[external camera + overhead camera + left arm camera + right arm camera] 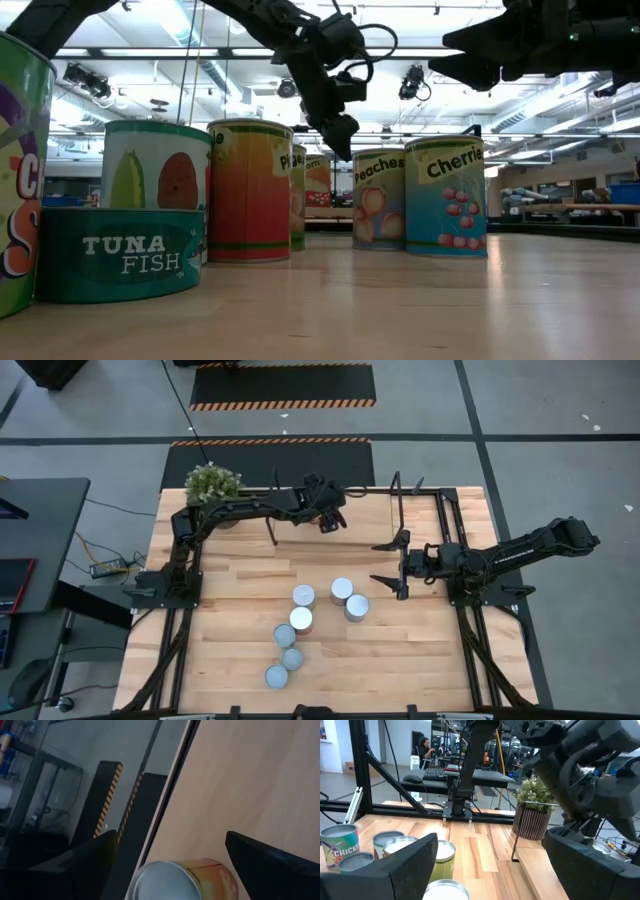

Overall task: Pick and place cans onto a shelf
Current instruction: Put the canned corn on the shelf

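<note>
Left pincer (170, 855) open, can (182, 881) between fingers

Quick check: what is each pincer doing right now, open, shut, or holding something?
Left pincer: open, fingers spread either side of an orange can on the shelf, not gripping it.
Right pincer: open, empty, beside the shelf.

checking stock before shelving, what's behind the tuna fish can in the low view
Directly behind the tuna fish can stands a taller can pictured with green and red produce. Its lower part is covered by the tuna can, and no name is readable.
</note>
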`<state>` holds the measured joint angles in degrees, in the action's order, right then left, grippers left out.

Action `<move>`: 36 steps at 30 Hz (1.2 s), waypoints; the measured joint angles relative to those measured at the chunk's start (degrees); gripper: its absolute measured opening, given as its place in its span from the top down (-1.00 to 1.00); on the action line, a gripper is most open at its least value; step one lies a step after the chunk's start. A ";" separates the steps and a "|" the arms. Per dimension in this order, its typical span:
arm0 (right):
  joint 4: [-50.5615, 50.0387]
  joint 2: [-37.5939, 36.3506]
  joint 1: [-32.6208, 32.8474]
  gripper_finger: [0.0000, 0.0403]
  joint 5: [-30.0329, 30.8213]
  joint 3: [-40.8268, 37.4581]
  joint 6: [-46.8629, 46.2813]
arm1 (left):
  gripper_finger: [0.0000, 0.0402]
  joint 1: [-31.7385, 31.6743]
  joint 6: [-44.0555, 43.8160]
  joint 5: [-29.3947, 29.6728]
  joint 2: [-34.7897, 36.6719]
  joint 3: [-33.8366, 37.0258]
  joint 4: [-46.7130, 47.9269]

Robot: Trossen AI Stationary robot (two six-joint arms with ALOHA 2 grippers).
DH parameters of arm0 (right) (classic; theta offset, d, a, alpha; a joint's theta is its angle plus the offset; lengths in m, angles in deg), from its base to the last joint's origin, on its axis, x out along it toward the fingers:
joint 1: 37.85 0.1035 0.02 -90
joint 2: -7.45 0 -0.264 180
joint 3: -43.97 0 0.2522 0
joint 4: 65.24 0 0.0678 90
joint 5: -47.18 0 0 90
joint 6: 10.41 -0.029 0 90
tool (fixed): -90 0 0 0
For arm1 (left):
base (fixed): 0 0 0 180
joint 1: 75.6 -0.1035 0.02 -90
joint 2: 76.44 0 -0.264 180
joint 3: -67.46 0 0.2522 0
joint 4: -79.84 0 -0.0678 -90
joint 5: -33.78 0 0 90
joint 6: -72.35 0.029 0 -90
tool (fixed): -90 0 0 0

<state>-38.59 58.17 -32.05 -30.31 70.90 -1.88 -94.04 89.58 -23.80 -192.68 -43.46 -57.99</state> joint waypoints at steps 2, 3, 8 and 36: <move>0.11 0.00 0.02 -0.87 -0.17 0.00 0.00 | -0.88 0.13 -1.29 0.53 0.00 0.00 0.57; 0.26 0.00 0.02 -0.87 -0.46 0.00 0.00 | -0.88 0.15 -1.82 0.69 0.00 0.00 1.13; 0.29 0.02 0.12 -0.87 -0.84 0.00 -0.01 | -0.88 -0.81 -3.48 1.60 0.00 0.00 4.36; 0.25 0.01 0.17 -0.87 -1.72 0.00 -0.98 | -0.88 -8.28 -2.22 2.13 0.00 0.00 13.51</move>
<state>-38.34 58.18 -31.88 -32.02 70.90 -2.86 -102.31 87.36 -21.67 -192.68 -43.46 -44.48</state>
